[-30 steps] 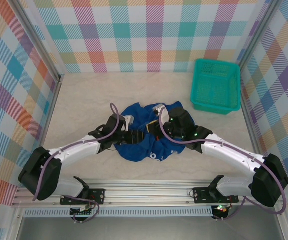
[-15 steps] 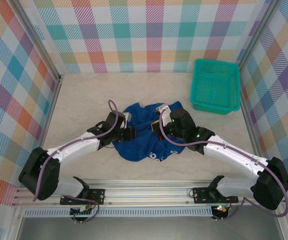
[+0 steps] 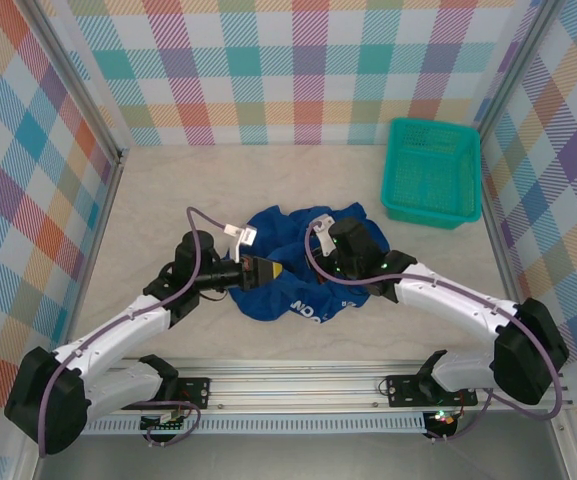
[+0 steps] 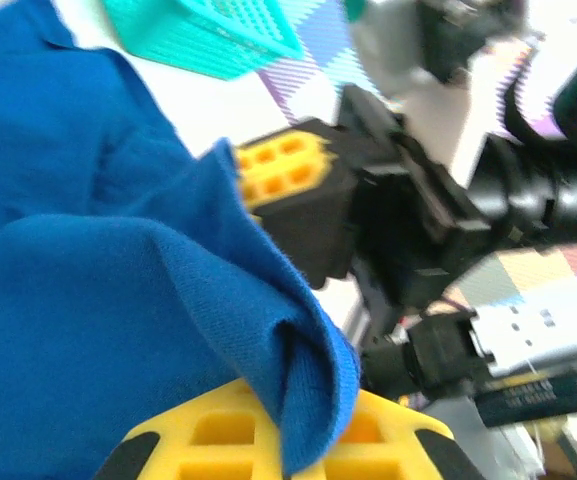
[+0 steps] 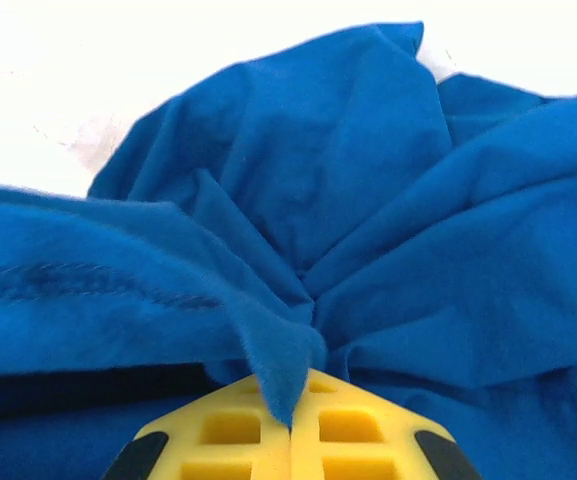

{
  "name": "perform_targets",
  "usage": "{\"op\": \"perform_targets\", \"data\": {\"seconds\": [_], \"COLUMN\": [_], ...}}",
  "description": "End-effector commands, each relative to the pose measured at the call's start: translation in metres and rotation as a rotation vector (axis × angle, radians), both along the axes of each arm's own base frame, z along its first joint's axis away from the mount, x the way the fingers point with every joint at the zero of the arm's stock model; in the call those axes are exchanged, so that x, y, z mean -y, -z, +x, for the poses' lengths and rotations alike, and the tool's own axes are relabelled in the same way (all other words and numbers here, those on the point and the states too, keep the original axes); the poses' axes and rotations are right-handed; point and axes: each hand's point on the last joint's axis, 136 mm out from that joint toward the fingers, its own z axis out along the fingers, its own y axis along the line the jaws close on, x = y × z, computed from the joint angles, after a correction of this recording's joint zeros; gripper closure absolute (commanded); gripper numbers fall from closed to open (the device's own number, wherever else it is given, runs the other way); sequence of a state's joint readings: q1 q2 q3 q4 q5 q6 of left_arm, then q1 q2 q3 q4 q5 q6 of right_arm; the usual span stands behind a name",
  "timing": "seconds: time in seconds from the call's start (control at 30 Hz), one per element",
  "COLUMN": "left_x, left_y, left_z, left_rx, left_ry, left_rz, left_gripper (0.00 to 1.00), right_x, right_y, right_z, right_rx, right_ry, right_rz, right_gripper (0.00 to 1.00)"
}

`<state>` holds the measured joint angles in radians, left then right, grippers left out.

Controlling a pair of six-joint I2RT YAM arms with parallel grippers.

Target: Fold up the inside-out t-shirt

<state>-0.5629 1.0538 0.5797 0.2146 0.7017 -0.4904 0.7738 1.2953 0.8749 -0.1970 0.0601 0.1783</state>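
The inside-out t-shirt (image 3: pixel 298 290) is a royal-blue crumpled heap in the middle of the table, with white print showing along its near edge. My left gripper (image 3: pixel 272 270) is at the heap's left side, shut on a fold of the blue cloth (image 4: pixel 308 380) that runs between its yellow fingers (image 4: pixel 218 440). My right gripper (image 3: pixel 320 260) sits on the heap's upper right, shut on a pinched ridge of the shirt (image 5: pixel 278 360) between its yellow pads (image 5: pixel 358 430). The two grippers are close together; the right gripper's yellow pad (image 4: pixel 280 165) shows in the left wrist view.
A teal mesh basket (image 3: pixel 430 123) stands at the back right of the table, apart from the shirt. Checked walls close in the back and both sides. Bare beige tabletop (image 3: pixel 168 190) lies to the left and behind the shirt.
My left gripper has shut on the shirt and risen, lifting a fold of cloth. The right gripper has stayed shut on the shirt and shifted slightly right.
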Motion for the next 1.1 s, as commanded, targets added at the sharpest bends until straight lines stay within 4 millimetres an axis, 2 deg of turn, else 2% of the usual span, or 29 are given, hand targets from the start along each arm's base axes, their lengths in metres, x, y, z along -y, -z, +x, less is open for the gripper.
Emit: {"op": "perform_targets", "data": {"seconds": [0.0,0.1,0.2,0.4,0.53,0.7,0.83,0.93,1.07], "left_x": [0.015,0.01,-0.003,-0.043,-0.055,-0.071,-0.066,-0.051,-0.044], "left_y": [0.003,0.021,0.034,0.059,0.069,0.073,0.076,0.077,0.089], "left_z": [-0.02,-0.015,-0.003,0.016,0.014,0.013,-0.001,-0.014,-0.015], "left_rx": [0.02,-0.013,-0.018,-0.05,-0.073,-0.07,-0.085,-0.094,-0.14], "left_ry": [0.126,0.083,-0.021,-0.267,-0.325,-0.406,-0.345,-0.268,-0.276], "left_rz": [-0.005,0.064,0.15,0.353,0.414,0.468,0.437,0.379,0.415], "left_gripper": [0.85,0.71,0.56,0.41,0.33,0.25,0.18,0.18,0.24], "right_x": [0.003,0.002,-0.006,-0.025,-0.035,-0.035,-0.035,-0.034,-0.034], "right_y": [-0.009,-0.009,-0.011,-0.01,-0.009,-0.004,-0.002,-0.003,-0.007], "right_z": [0.001,-0.006,-0.015,-0.019,-0.015,-0.008,-0.001,0.005,0.009], "right_rx": [-0.033,-0.054,-0.085,-0.17,-0.214,-0.224,-0.228,-0.226,-0.217], "right_ry": [0.017,-0.011,-0.059,-0.074,-0.071,-0.042,-0.024,-0.013,-0.013], "right_rz": [0.046,0.073,0.124,0.233,0.275,0.244,0.218,0.214,0.22], "right_gripper": [1.0,1.0,1.0,1.0,1.0,1.0,1.0,1.0,1.0]}}
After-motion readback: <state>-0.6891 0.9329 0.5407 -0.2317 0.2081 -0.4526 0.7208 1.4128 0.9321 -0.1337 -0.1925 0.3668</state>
